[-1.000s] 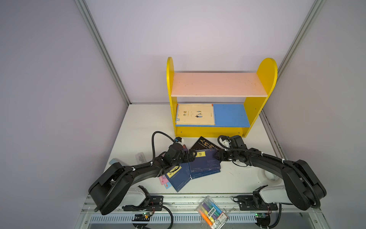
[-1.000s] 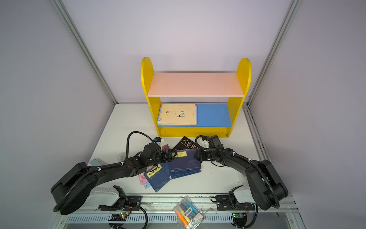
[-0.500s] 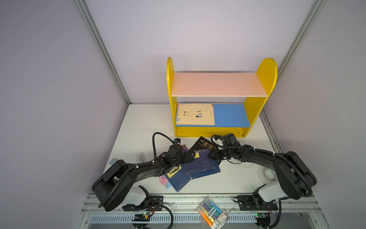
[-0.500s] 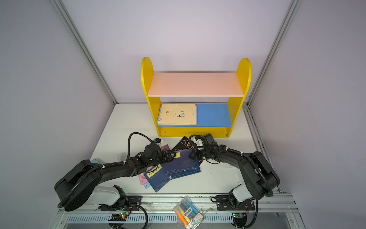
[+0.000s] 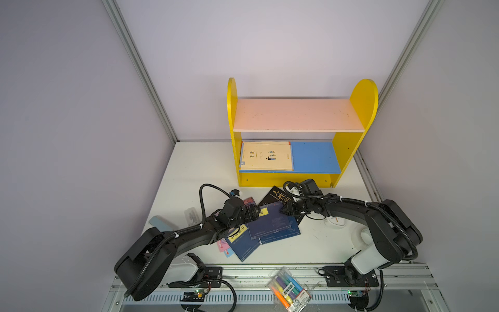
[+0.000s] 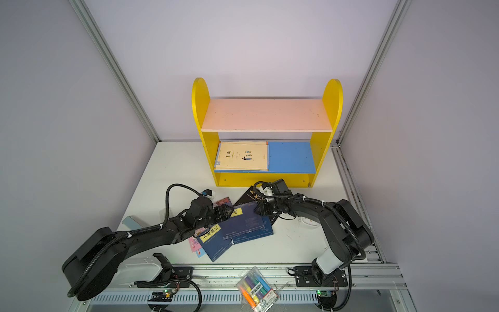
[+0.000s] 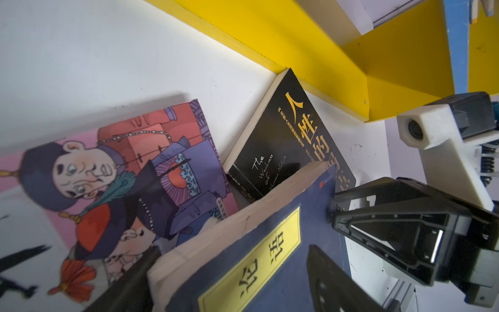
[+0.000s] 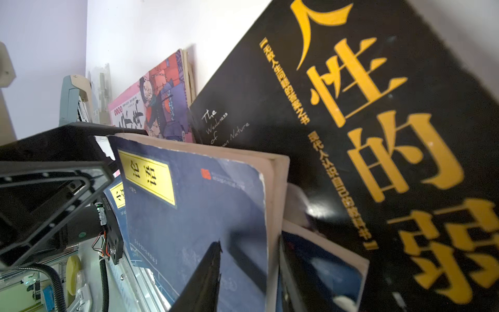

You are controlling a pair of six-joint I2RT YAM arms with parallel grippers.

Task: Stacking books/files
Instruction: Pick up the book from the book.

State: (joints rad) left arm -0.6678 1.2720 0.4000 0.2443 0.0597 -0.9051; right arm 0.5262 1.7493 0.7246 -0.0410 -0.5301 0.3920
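A loose pile of books lies in front of the yellow shelf (image 5: 297, 114). On top is a navy book (image 5: 272, 221) (image 6: 248, 222) with a yellow label. My right gripper (image 5: 285, 212) (image 8: 251, 270) is shut on its right edge, one finger on the cover and one beneath. My left gripper (image 5: 255, 212) (image 7: 229, 283) is open, straddling the label end (image 7: 270, 243). Beneath lie another navy book (image 5: 243, 243), a black book (image 5: 278, 197) (image 8: 351, 135) and a pink cartoon book (image 5: 248, 201) (image 7: 121, 175). A cream book (image 5: 266, 156) lies on the blue lower shelf.
A clear pack of markers (image 5: 289, 290) sits on the front rail. A white clock (image 5: 334, 221) lies under my right arm. A pale blue object (image 5: 159, 222) and a clear one (image 5: 190, 214) lie at the table's left. The black book's corner reaches the shelf base.
My right gripper has slid left onto the top navy book's edge and narrowed on it. The top navy book has shifted slightly. My left gripper's jaws have drawn in a little.
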